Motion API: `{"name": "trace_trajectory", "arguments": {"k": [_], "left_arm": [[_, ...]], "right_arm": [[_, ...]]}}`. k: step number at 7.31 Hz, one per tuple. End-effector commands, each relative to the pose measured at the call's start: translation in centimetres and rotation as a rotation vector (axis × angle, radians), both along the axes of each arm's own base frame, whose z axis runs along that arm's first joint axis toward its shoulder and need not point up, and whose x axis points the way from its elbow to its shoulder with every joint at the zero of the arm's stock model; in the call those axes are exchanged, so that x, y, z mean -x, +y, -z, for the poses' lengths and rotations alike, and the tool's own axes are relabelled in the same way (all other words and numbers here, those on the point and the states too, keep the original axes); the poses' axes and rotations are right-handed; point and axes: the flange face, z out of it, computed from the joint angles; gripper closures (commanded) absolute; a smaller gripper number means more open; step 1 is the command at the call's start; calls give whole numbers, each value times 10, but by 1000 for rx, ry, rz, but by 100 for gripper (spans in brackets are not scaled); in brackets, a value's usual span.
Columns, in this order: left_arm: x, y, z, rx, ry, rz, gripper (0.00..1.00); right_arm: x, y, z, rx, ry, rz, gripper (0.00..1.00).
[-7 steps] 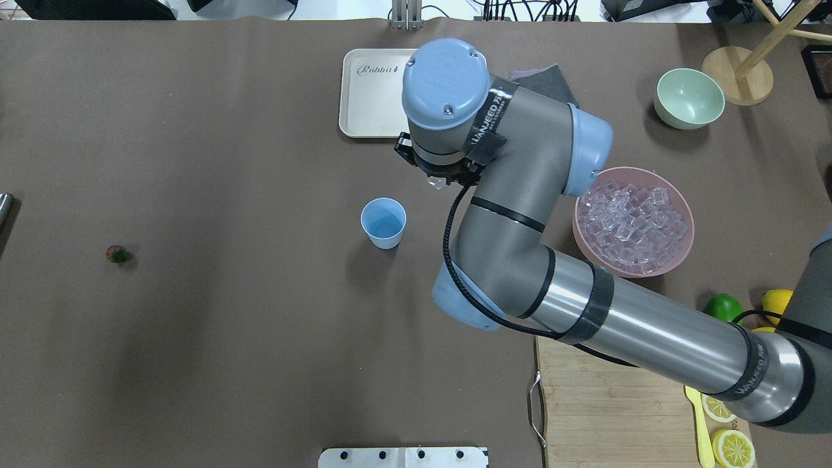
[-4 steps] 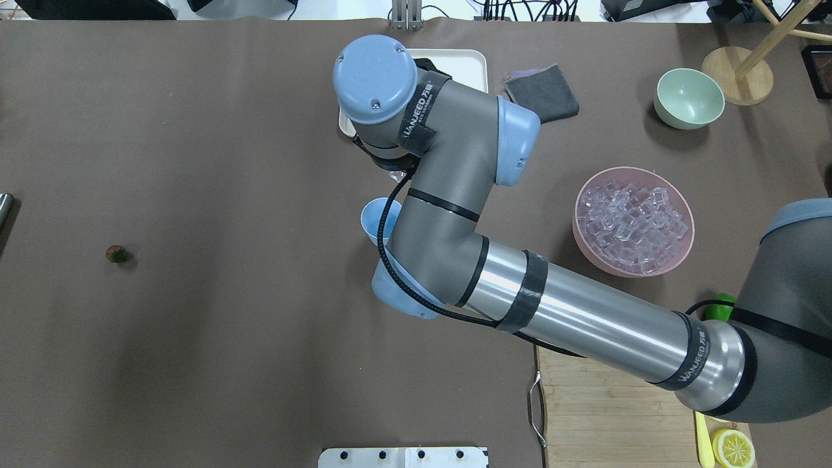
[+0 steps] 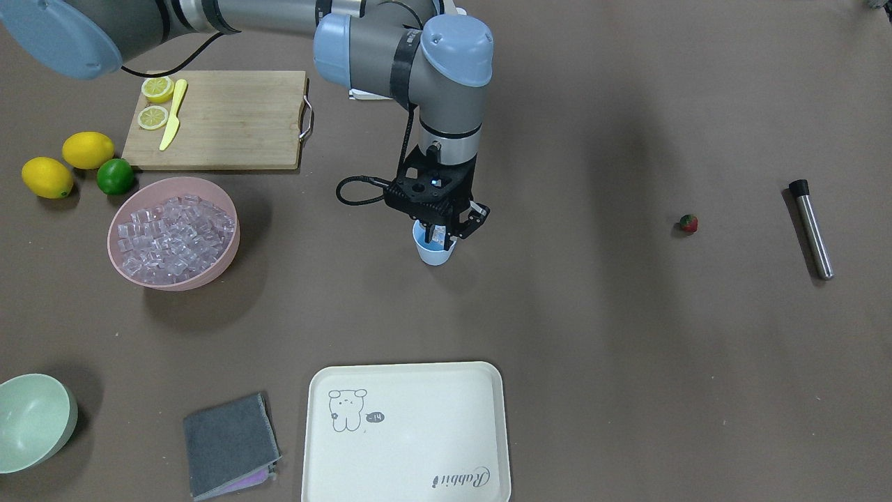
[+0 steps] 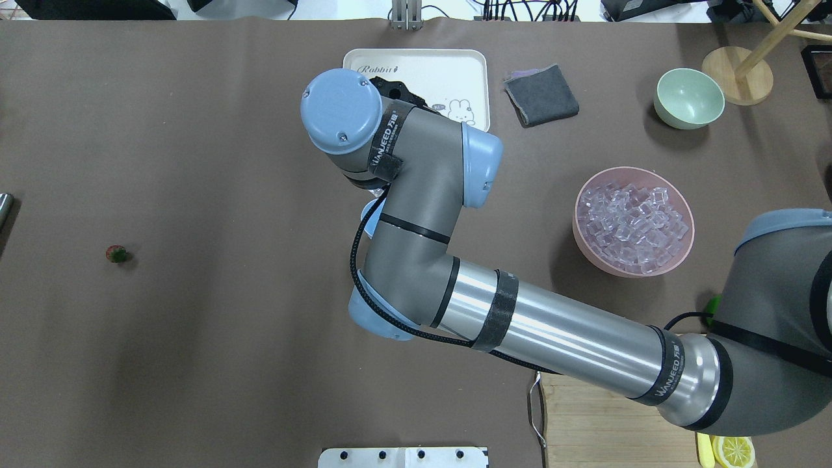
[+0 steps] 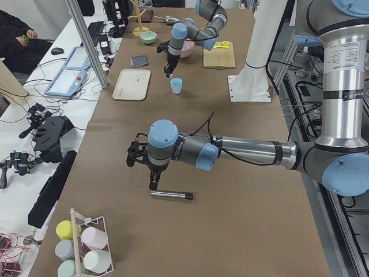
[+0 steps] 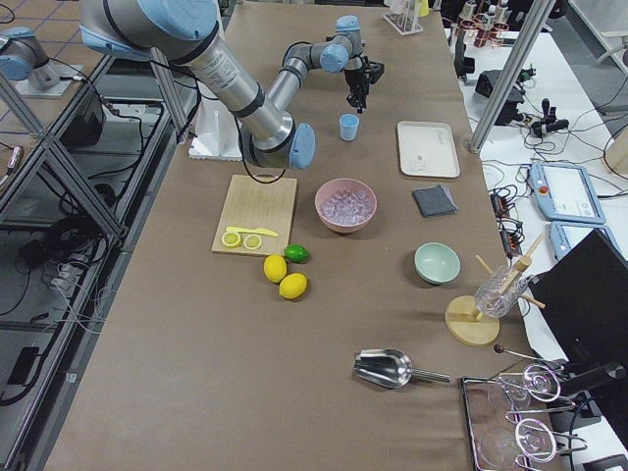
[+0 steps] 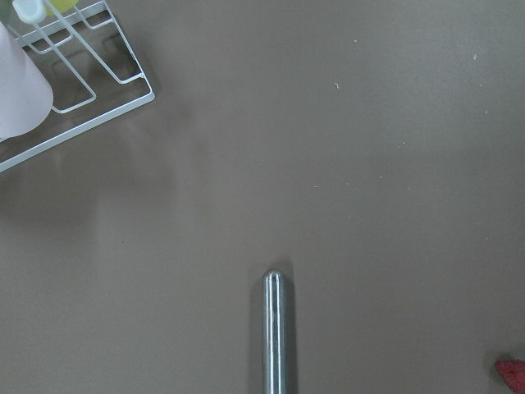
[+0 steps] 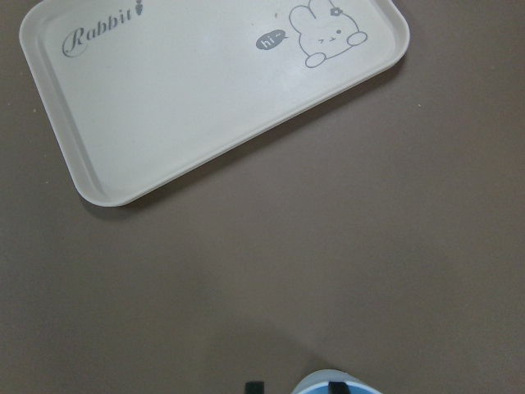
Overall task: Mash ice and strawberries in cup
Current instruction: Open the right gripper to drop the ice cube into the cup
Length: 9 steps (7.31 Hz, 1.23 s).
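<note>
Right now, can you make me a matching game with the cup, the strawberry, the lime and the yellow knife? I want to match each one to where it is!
Things:
1. cup
2. strawberry
3. lime
4. yellow knife

Places:
a. by itself, not far from the metal stick
b. on the wooden board
c. right under the right gripper
d. next to a lemon

Pairs: 1-c, 2-a, 3-d, 4-b
</note>
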Motion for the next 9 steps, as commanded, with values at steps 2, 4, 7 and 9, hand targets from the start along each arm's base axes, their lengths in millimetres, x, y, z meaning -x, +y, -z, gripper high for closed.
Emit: {"name": "trace_trajectory", "arguments": {"k": [2, 4, 7, 9], "left_arm": [[0, 1, 0, 0, 0, 0, 2], [0, 1, 0, 0, 0, 0, 2], [0, -1, 0, 0, 0, 0, 2], [0, -1, 1, -3, 0, 0, 2]], "right_arm": [[9, 10, -21, -1, -2, 16, 73], [8, 11, -20, -3, -6, 18, 56], [-11, 24, -24, -20, -38, 34, 1], [-51, 29, -41, -49, -54, 81, 1]]}}
